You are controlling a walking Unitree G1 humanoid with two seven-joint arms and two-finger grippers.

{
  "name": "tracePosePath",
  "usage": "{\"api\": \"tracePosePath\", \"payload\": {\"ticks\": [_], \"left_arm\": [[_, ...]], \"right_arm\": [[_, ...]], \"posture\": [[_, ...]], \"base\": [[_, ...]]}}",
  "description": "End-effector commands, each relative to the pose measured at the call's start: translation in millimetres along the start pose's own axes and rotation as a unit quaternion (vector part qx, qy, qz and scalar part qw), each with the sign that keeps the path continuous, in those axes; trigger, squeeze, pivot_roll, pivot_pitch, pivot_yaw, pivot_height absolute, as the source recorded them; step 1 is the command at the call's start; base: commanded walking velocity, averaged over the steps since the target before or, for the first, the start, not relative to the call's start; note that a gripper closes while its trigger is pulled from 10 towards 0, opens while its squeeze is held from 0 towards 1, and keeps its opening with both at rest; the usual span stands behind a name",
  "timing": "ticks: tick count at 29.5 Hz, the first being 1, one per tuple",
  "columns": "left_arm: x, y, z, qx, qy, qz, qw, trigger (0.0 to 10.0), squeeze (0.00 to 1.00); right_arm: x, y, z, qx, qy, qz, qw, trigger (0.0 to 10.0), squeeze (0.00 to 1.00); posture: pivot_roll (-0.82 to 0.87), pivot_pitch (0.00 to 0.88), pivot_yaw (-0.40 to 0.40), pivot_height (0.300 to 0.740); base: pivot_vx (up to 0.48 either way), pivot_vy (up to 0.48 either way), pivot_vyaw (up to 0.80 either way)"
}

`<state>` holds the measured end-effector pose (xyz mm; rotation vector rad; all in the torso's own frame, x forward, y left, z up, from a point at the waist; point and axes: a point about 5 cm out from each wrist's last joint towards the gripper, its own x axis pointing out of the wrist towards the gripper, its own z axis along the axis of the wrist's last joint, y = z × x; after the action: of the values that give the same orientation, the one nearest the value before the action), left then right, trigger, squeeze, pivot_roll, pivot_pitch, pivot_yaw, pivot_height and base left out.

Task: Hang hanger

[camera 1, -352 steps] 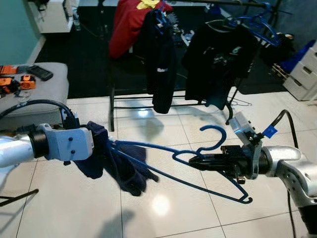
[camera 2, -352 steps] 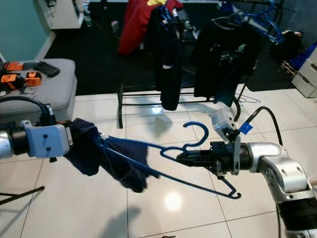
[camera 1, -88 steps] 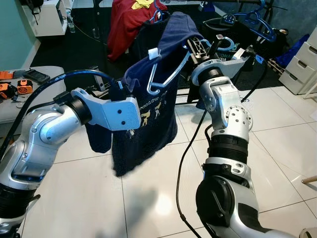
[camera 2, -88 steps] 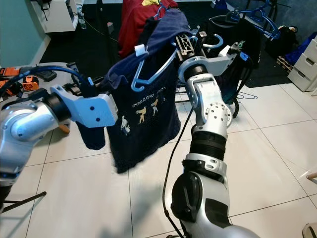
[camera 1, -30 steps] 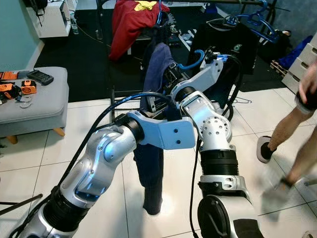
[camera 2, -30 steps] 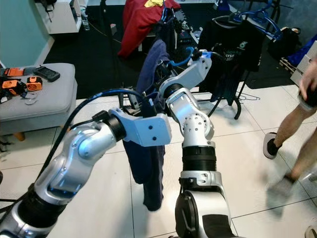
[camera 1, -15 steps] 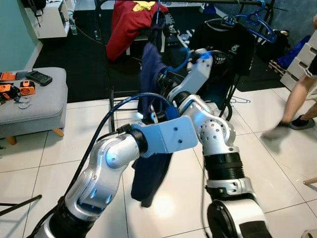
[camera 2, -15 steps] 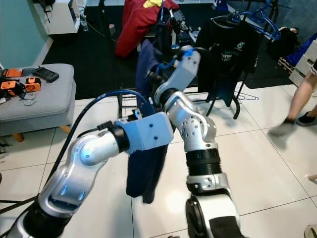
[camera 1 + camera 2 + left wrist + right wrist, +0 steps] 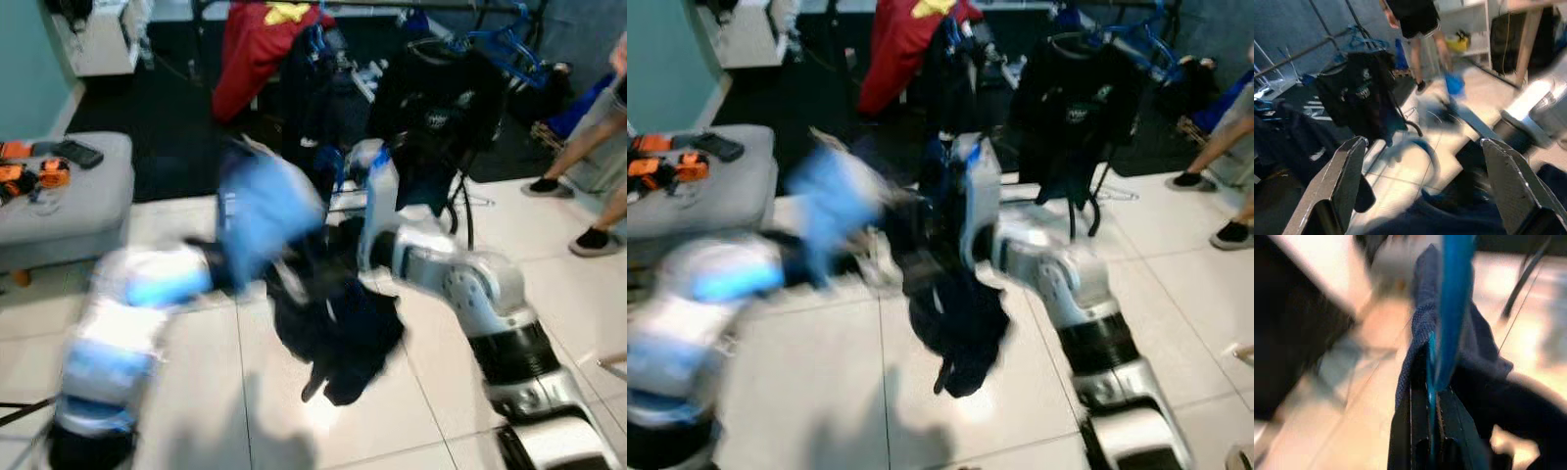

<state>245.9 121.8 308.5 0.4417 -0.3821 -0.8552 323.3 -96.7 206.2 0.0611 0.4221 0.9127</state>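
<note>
The blue hanger [image 9: 1452, 308] carries a navy shirt [image 9: 338, 323], which hangs in a dark bunch low over the tiled floor. My right gripper [image 9: 1428, 377] is shut on the hanger, with navy cloth draped against its fingers. My right arm [image 9: 441, 269] reaches in from the right to the top of the bunch. My left arm [image 9: 157, 284] is a motion blur at the left of the shirt. My left gripper [image 9: 1425, 181] is open, its fingers [image 9: 1347, 181] wide apart, with navy cloth below and a blurred blue curve [image 9: 1422, 149] beyond.
The clothes rack [image 9: 460, 12] stands behind with a black shirt [image 9: 436, 108], a red garment [image 9: 255, 49] and blue hangers [image 9: 505, 49]. A grey ottoman [image 9: 69, 206] with tools is at the left. A person's legs [image 9: 588, 157] are at the right edge.
Both arms have moved away from the rack. The navy shirt dropped from an upright drape to a low bunch. My left arm swung left, blurred. The person stepped back.
</note>
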Motion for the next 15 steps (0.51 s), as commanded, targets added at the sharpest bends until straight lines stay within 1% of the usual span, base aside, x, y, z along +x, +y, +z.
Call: {"api": "tracePosePath", "payload": {"ticks": [1,3,5,6,8,9,11,13,14,15], "left_arm": [[-6.3,-5.8,5.9,-0.012,-0.022,-0.039,0.999,10.0,1.00],[-8.3,-5.1,7.4,-0.013,-0.026,-0.042,0.999,10.0,1.00],[-14.5,-3.7,13.7,-0.015,-0.051,-0.048,0.997,10.0,1.00],[-14.5,-3.7,13.7,-0.015,-0.051,-0.048,0.997,10.0,1.00],[-21.3,-5.3,15.3,-0.017,-0.056,-0.064,0.996,10.0,1.00],[-21.3,-5.3,15.3,-0.017,-0.056,-0.064,0.996,10.0,1.00],[-26.0,-5.0,13.4,-0.022,-0.047,-0.072,0.996,10.0,1.00],[-26.0,-5.0,13.4,-0.022,-0.047,-0.072,0.996,10.0,1.00],[-30.9,-3.2,10.0,-0.029,-0.034,-0.078,0.996,10.0,1.00],[-30.9,-3.2,10.0,-0.029,-0.034,-0.078,0.996,10.0,1.00]], "right_arm": [[-8.1,11.4,7.8,-0.057,0.006,0.059,0.997,10.0,0.00],[-10.9,10.3,6.2,-0.066,0.012,0.064,0.996,10.0,0.00],[-27.3,4.4,-0.3,-0.116,0.032,0.097,0.988,10.0,0.00],[-27.3,4.4,-0.3,-0.116,0.032,0.097,0.988,10.0,0.00],[-47.7,0.0,-4.1,-0.167,0.053,0.140,0.975,10.0,0.00],[-47.7,0.0,-4.1,-0.167,0.053,0.140,0.975,10.0,0.00],[-59.4,-3.5,-1.4,-0.188,0.060,0.157,0.968,10.0,0.00],[-59.4,-3.5,-1.4,-0.188,0.060,0.157,0.968,10.0,0.00],[-75.0,-3.5,5.5,-0.205,0.063,0.195,0.957,10.0,0.00],[-75.0,-3.5,5.5,-0.205,0.063,0.195,0.957,10.0,0.00]], "posture": [[-0.08,0.114,-0.034,0.740],[-0.08,0.114,-0.034,0.740],[-0.08,0.117,-0.037,0.740],[-0.08,0.117,-0.037,0.740],[-0.08,0.119,-0.036,0.740],[-0.08,0.119,-0.036,0.740],[-0.08,0.120,-0.036,0.740],[-0.08,0.120,-0.036,0.740],[-0.08,0.121,-0.030,0.740],[-0.08,0.121,-0.030,0.740]], "base": [[0.000,0.000,0.00],[0.000,0.000,0.00],[0.000,0.000,0.00],[0.000,0.000,0.00],[0.000,0.000,0.00],[0.000,0.000,0.00],[0.000,0.000,0.00],[0.000,0.000,0.00],[0.000,0.000,0.00],[0.000,0.000,0.00]]}}
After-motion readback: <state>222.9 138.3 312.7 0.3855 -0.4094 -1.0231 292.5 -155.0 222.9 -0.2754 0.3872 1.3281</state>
